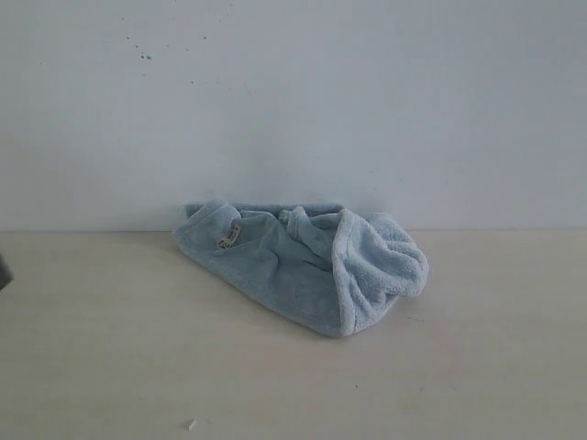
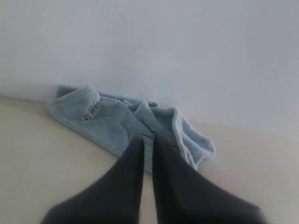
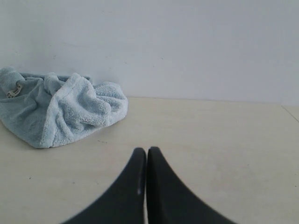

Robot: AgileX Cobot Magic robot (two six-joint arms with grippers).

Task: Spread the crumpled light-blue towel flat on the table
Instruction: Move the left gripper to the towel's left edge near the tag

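The towel (image 1: 303, 270) lies crumpled in a pale blue heap on the table (image 1: 110, 348), close against the wall, with a small tag (image 1: 229, 236) on its left part. Neither gripper shows in the exterior view. In the left wrist view my left gripper (image 2: 148, 138) hovers short of the towel (image 2: 107, 123), its dark fingers drawn together with only a slim gap and nothing between them. My right gripper (image 3: 146, 150) is shut and empty over bare table, well apart from the towel (image 3: 60, 109).
A white wall (image 1: 293, 101) rises directly behind the towel. A tiny white scrap (image 1: 192, 424) lies near the table's front edge. Something dark (image 1: 4, 271) pokes in at the far left edge of the exterior view.
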